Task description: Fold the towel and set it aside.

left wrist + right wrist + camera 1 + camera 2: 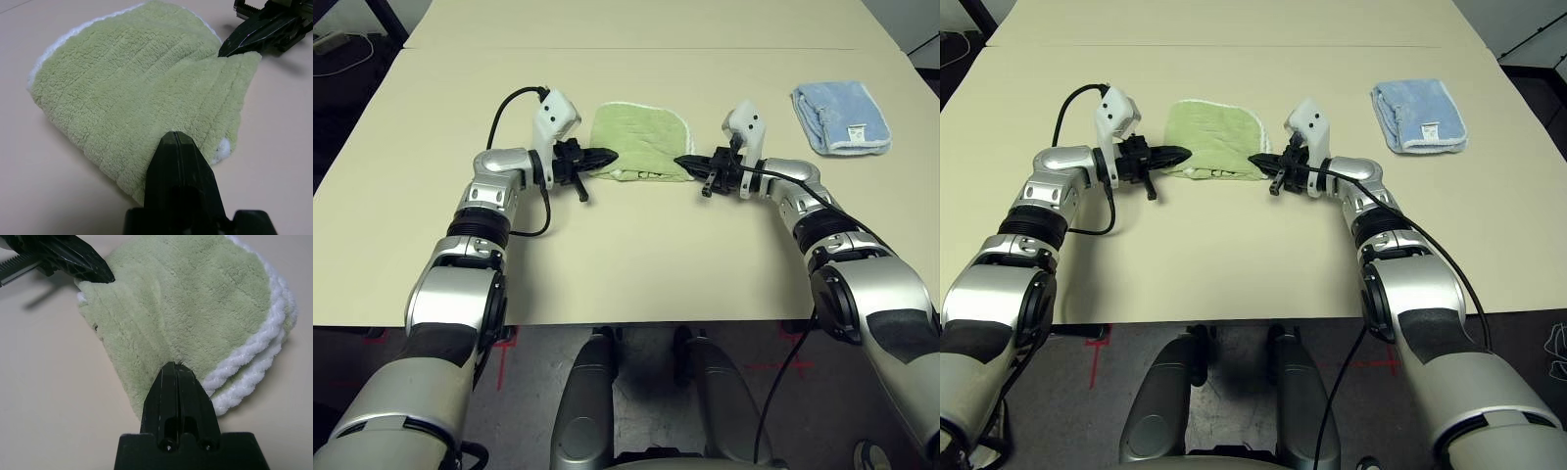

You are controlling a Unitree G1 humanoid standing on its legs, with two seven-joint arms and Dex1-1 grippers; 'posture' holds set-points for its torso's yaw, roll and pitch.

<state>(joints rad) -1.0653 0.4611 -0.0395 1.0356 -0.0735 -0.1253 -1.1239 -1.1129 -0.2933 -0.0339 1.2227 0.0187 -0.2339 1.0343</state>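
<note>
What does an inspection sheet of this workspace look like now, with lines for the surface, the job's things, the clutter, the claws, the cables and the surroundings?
Surface: beige table, two tops joined at a seam on the far side.
Job's things: green towel, folded, white edging at its far rim, lying between the two claws.
Clutter: light blue towel with a white label, folded, apart at the far right.
Claws: left claw shut on the green towel's left corner; right claw shut on its right corner.
Cables: black cable looping over the left wrist; another black cable along the right forearm.
Surroundings: dark floor beyond the table, red tape marks below its near edge.
</note>
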